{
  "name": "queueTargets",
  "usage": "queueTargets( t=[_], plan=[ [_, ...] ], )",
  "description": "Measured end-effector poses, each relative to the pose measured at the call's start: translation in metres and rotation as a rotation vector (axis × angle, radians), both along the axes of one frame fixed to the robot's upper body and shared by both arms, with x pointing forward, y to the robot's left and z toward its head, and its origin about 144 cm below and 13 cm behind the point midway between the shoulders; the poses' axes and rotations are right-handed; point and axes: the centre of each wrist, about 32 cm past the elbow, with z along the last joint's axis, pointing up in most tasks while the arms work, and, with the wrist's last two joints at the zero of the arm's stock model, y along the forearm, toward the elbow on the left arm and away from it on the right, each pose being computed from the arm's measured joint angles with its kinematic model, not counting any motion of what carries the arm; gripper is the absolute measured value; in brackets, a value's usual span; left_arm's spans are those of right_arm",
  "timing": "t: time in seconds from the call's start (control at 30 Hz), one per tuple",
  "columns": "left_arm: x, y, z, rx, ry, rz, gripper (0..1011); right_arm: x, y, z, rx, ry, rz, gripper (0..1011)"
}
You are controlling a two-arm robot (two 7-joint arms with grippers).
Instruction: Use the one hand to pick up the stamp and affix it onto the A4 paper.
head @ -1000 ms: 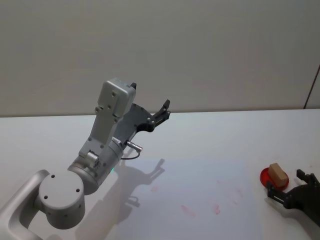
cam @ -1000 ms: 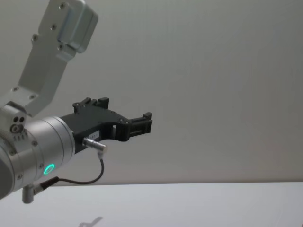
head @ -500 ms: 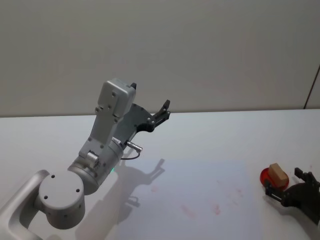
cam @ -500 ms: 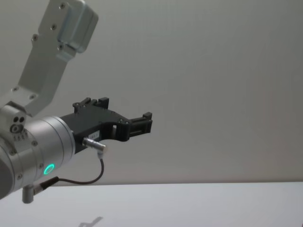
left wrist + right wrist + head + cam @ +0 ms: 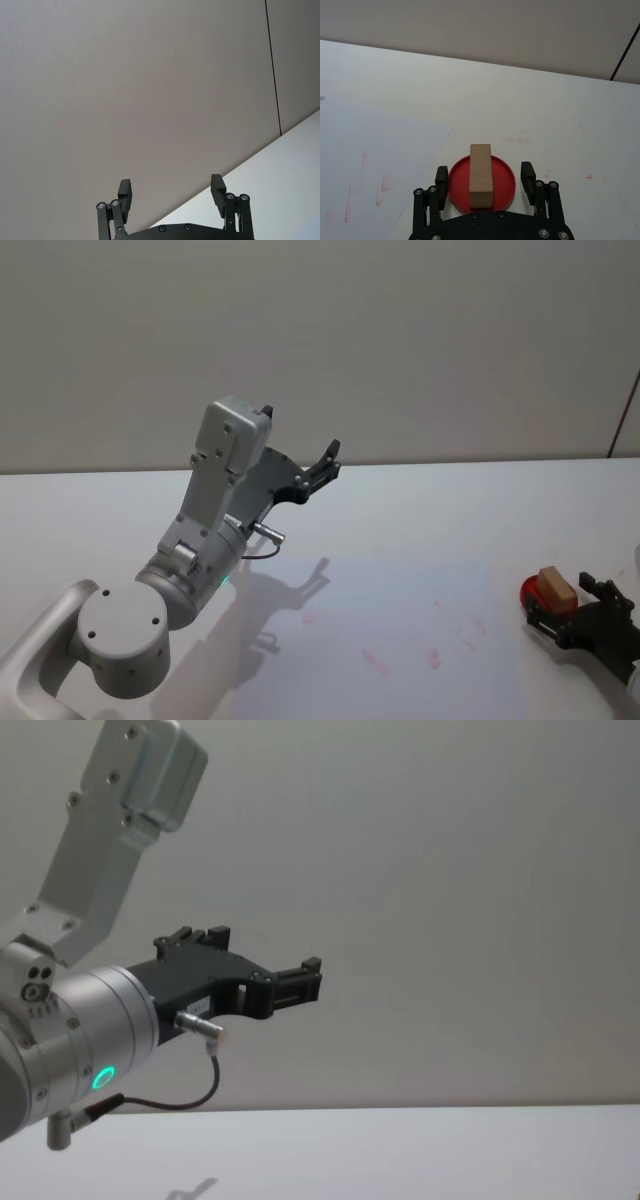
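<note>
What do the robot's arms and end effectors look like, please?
The left arm is silver-grey metal with rounded joints, a boxy pale link, a small green light and a thin black cable from a metal plug. The left end effector and right end effector are matte black, each with two flat fingers on screwed linkages.

We see the stamp point(image 5: 555, 585) point(image 5: 480, 172), a plain tan wooden block, longer than wide. It lies flat across the middle of a round red pad point(image 5: 527, 592) point(image 5: 505, 182) on the white worktop point(image 5: 420, 510). In the head view it sits at about 4 o'clock, its long side running roughly from 10 to 4 o'clock. The paper point(image 5: 400, 680) point(image 5: 370, 145) lies flat at 9 o'clock from the stamp, just beside the pad and apart from it. It is white, with faint red marks scattered over it.
</note>
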Motion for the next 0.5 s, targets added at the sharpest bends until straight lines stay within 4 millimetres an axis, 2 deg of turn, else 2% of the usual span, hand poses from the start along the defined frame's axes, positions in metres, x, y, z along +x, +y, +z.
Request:
queueTargets(
  t=[0.07,0.17,0.3,0.33,0.4,0.43,0.47,0.5],
  plan=[
    [0.0,0.0,0.0,0.0,0.0,0.0,1001,0.0006,0.0004,-0.0005,0.0,0.0,0.0,880],
    [0.0,0.0,0.0,0.0,0.0,0.0,1001,0.0019,0.0011,-0.0015,0.001,0.0,0.0,756],
    [0.0,0.0,0.0,0.0,0.0,0.0,1001,0.0032,0.0021,-0.0026,0.003,0.0,0.0,682],
    [0.0,0.0,0.0,0.0,0.0,0.0,1001,0.0036,0.0023,-0.0029,0.004,0.0,0.0,620],
    [0.0,0.0,0.0,0.0,0.0,0.0,1001,0.0041,0.0029,-0.0035,0.005,0.001,0.001,589],
    [0.0,0.0,0.0,0.0,0.0,0.0,1001,0.0042,0.0031,-0.0037,0.006,0.001,0.001,520],
    [0.0,0.0,0.0,0.0,0.0,0.0,1001,0.0043,0.0032,-0.0039,0.006,0.001,0.002,520],
    [0.0,0.0,0.0,0.0,0.0,0.0,1001,0.0046,0.0036,-0.004,0.007,0.0,0.003,460]
  ],
)
